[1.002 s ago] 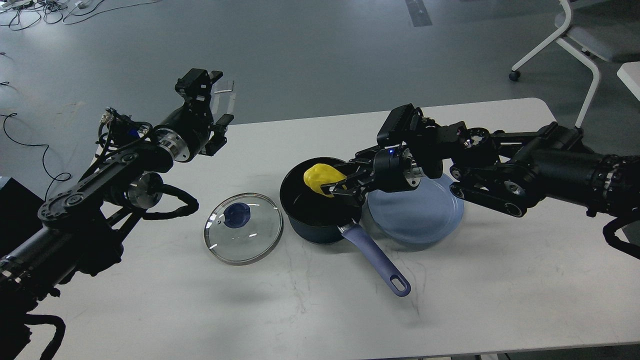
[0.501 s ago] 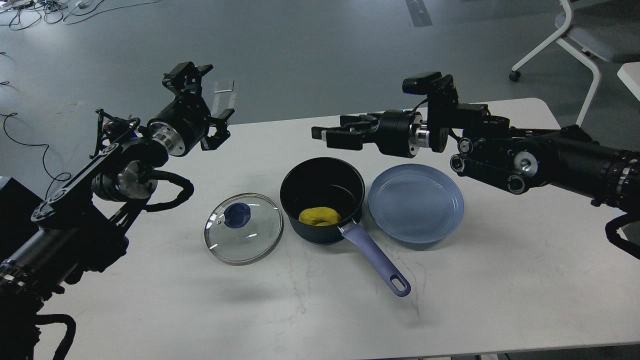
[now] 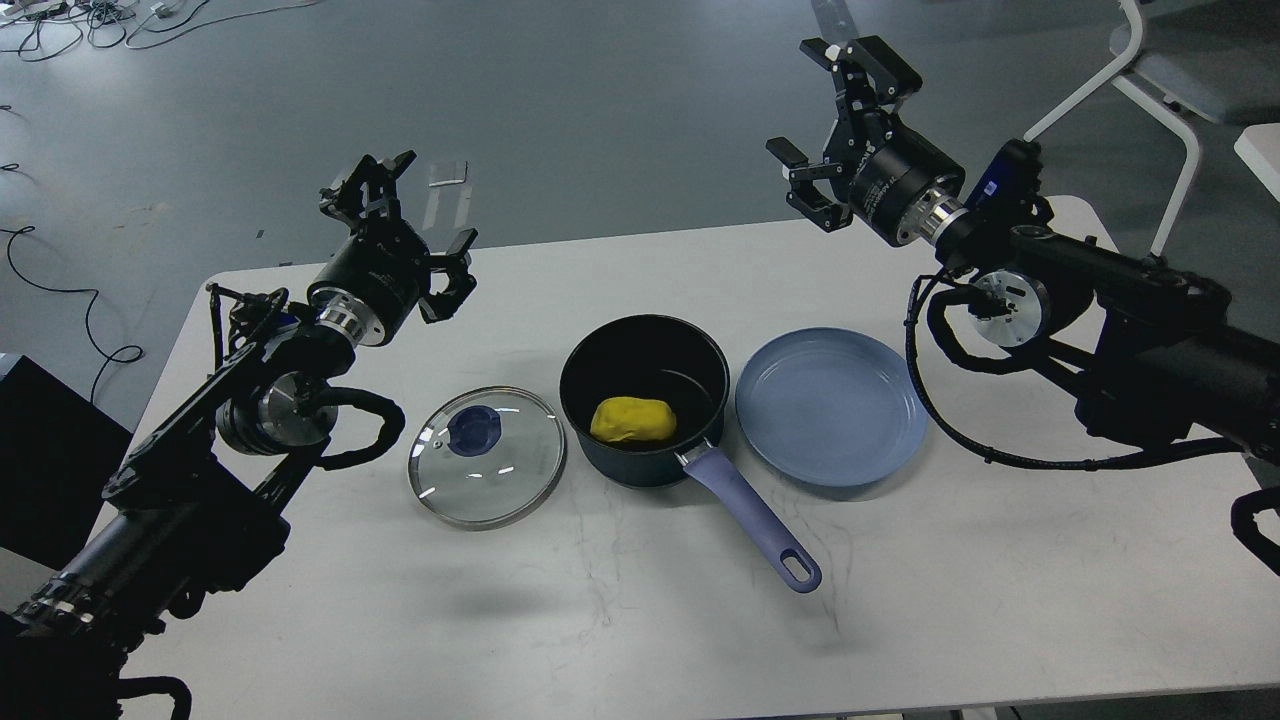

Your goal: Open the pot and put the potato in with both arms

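A dark blue pot [image 3: 690, 372] with a lavender handle stands open at the table's middle. A yellow potato [image 3: 633, 419] lies inside it on the bottom. The glass lid [image 3: 487, 455] with a blue knob lies flat on the table left of the pot. My left gripper [image 3: 400, 215] is open and empty, raised above the table's far left edge. My right gripper [image 3: 835, 125] is open and empty, raised high beyond the table's far edge, well above and behind the blue plate.
An empty blue plate [image 3: 832, 408] sits right of the pot, touching it. The white table [image 3: 640, 620] carries nothing else in front. A white chair [image 3: 1160, 80] stands at the back right; cables lie on the floor at the far left.
My right gripper let the potato go into the pot, then rose and drew back up and right. The left arm drew back a little and turned.
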Action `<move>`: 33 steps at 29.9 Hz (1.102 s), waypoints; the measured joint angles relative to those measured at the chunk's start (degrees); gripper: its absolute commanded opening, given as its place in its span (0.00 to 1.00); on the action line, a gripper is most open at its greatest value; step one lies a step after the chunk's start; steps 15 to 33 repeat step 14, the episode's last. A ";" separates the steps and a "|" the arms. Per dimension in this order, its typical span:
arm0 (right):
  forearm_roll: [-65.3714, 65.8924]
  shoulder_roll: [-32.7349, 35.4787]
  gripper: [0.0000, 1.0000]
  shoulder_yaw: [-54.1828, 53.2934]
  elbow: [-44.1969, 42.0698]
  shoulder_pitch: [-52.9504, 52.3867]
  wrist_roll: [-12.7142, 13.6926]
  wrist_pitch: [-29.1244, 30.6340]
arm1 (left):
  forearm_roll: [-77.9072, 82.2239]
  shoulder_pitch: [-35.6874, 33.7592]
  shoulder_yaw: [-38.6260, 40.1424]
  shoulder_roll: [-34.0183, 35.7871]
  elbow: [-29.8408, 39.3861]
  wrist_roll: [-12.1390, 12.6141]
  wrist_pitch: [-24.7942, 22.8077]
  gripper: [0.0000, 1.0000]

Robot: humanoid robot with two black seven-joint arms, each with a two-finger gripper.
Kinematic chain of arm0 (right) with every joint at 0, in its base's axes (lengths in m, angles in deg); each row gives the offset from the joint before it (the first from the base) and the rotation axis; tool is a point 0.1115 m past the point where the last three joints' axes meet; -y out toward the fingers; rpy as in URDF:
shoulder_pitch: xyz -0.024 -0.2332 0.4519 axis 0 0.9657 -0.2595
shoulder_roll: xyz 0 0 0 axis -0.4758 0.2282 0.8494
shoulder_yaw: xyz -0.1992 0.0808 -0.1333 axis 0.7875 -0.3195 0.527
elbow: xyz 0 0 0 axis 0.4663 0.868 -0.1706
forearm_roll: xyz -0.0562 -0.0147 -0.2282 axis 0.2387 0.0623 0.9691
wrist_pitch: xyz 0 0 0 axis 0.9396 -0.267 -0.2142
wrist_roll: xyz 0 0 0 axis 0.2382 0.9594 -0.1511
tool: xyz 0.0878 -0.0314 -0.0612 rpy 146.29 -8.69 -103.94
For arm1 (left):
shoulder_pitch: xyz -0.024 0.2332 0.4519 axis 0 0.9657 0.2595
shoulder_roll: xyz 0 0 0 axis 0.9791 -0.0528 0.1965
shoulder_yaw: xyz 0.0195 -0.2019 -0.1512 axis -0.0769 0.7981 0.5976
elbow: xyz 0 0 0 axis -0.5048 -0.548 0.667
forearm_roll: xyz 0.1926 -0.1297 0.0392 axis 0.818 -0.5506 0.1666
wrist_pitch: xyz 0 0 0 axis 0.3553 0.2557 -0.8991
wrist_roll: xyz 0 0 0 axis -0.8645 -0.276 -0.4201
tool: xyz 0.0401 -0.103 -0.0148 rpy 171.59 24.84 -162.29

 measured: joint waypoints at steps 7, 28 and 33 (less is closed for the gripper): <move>-4.89 -1.00 1.00 -5.67 0.29 5.20 2.45 0.04 | -0.92 1.06 0.86 -0.32 0.10 0.19 -0.67 0.98; -6.97 -3.53 1.00 -7.17 -0.08 5.40 5.33 -0.46 | -0.93 1.14 0.84 -0.39 0.10 0.12 -0.81 0.98; -6.97 -3.53 1.00 -7.17 -0.08 5.40 5.33 -0.46 | -0.93 1.14 0.84 -0.39 0.10 0.12 -0.81 0.98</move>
